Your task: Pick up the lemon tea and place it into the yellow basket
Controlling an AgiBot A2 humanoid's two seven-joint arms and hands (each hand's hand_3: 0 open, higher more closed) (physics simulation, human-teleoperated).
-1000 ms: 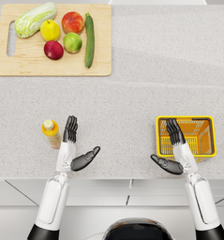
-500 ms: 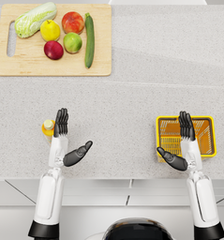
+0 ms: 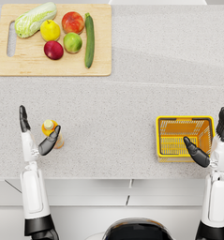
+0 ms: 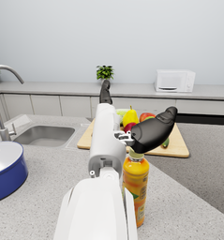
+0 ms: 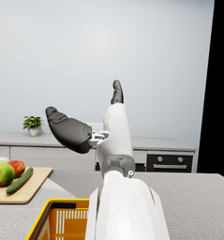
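The lemon tea (image 3: 49, 130) is a small orange bottle with a pale cap, standing upright near the counter's front left. My left hand (image 3: 33, 145) is spread beside it, fingers (image 3: 23, 118) to its left and the thumb reaching over its cap. In the left wrist view the thumb hovers just above the lemon tea (image 4: 135, 187) without gripping it, and my left hand (image 4: 132, 133) is empty. The yellow basket (image 3: 183, 121) sits at the front right. My right hand (image 3: 212, 154) is spread over its right side and holds nothing. The right wrist view shows the yellow basket (image 5: 57, 216) below my right hand (image 5: 92, 133).
A wooden cutting board (image 3: 52, 70) at the back left carries a cabbage, apples, a lemon and a cucumber (image 3: 89, 40). The left wrist view shows a sink (image 4: 43, 135) and a blue pot (image 4: 5, 171) beyond the bottle's left side. The counter's front edge (image 3: 113, 178) runs under both forearms.
My left hand has moved left, from the bottle's right side across to its left. My right hand has moved right across the basket to its right edge. The bottle and basket stayed put.
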